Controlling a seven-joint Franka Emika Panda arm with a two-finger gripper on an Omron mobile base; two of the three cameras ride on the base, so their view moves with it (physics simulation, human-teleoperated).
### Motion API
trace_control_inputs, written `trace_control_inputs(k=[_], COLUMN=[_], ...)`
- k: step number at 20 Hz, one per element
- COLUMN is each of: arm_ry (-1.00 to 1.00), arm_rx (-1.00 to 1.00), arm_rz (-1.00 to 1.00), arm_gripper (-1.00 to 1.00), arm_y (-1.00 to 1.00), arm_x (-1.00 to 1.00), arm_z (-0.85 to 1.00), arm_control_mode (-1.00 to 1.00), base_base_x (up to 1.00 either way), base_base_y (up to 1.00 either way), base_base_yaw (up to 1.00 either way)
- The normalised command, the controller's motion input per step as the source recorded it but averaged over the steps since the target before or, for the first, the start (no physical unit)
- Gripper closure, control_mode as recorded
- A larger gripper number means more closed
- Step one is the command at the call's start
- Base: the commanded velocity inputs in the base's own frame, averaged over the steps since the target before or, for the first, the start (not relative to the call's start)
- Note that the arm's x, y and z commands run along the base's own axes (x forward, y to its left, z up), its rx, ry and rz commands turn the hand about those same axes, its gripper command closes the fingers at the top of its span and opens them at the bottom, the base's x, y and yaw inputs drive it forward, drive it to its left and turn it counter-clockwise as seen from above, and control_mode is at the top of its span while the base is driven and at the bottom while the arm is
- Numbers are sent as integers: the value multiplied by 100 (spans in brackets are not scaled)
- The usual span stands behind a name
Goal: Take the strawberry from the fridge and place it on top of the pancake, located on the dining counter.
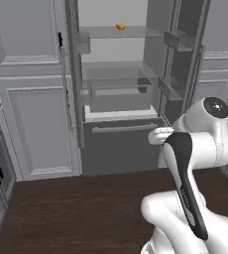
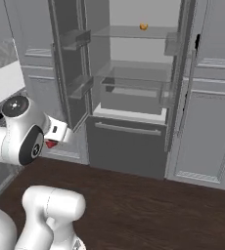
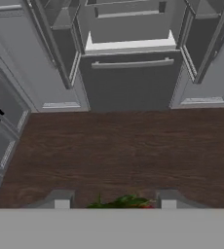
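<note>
Strawberry [image 3: 128,202] sits between claw [image 3: 115,200] fingertips, gripped; open fridge [image 3: 133,73] ahead.

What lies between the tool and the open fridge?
Bare dark wood floor, nothing else, in the hand view. The tool grips the strawberry, and the fridge stands beyond the floor.
</note>
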Motion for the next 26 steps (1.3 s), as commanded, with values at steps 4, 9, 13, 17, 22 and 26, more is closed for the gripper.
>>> trace_control_inputs(k=[4, 9, 13, 17, 22, 26], arm_ry=[0, 0, 0, 0, 0, 0], arm_rx=[0, 0, 0, 0, 0, 0], arm_rz=[0, 0, 0, 0, 0, 0], arm_gripper=[100, 100, 100, 100, 100, 100], arm_y=[0, 0, 0, 0, 0, 0], arm_x=[0, 0, 0, 0, 0, 0], arm_z=[0, 0, 0, 0, 0, 0], arm_control_mode=[100, 100, 100, 100, 100, 100], base_base_x=[-100, -100, -100, -100, -100, -99], base_base_y=[37, 37, 55, 76, 71, 64], base_base_yaw=[14, 13, 19, 27, 36, 43])
